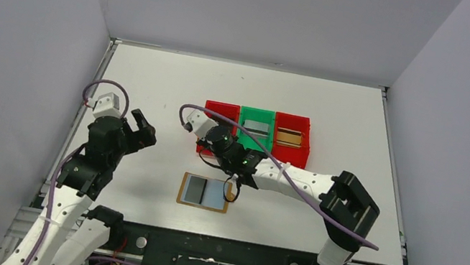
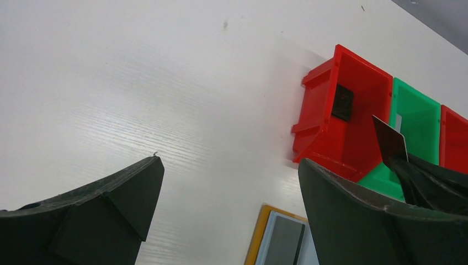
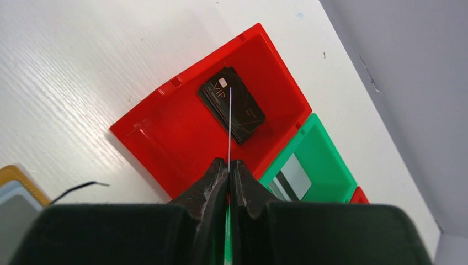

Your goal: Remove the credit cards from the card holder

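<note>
The card holder (image 1: 205,192) lies open on the table, tan-edged with pale blue-grey pockets; a dark grey card (image 2: 284,243) sits in its left pocket. My right gripper (image 3: 229,164) is shut on a thin dark card (image 3: 229,127), seen edge-on, above the left red bin (image 3: 182,138). A black card (image 3: 232,105) lies flat in that bin. A silver-grey card (image 3: 292,176) lies in the green bin (image 1: 256,127), and a gold-brown card (image 1: 289,137) in the right red bin. My left gripper (image 2: 229,161) hangs open and empty, left of the holder.
The three bins stand in a row just behind the card holder. A thin black cable (image 3: 77,189) hangs near the holder's right edge. Grey walls close off the table on the left, back and right.
</note>
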Controlling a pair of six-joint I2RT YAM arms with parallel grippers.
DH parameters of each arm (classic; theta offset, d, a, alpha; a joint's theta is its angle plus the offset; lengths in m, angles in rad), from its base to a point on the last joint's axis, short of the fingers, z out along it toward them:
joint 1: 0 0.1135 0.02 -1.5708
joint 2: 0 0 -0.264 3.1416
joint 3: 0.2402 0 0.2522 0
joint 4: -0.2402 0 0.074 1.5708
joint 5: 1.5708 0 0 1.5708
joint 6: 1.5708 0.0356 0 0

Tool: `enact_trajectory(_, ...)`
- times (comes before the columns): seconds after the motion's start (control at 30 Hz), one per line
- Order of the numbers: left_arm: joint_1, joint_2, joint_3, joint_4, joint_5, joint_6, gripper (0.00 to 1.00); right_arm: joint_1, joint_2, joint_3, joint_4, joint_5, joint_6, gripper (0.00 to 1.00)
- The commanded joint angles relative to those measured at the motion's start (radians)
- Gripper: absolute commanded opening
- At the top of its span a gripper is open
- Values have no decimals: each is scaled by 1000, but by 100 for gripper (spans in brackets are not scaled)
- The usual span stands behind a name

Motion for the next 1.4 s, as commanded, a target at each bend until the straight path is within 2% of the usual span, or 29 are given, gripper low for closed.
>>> enact_trajectory(0.0, 31, -24, 1, 36, 7, 10, 95, -15, 40, 79, 21, -39, -234, 0)
enact_trajectory(0.4, 87, -21, -1, 35, 15, 7, 96, -45, 97, 74, 50, -152, -414, 0)
enact_trajectory(0.6, 88, -35, -1, 35, 20, 9, 96, -50, 140, 113, 57, -125, -433, 0)
enact_trajectory(0.87, 89, -35, -10, 51, 53, 12, 96, -58, 159, 81, 87, -139, -469, 0)
enact_trajectory(1.37, 92, -18, -10, 48, 59, 15, 96, -162, 188, 135, 28, -317, -547, 0)
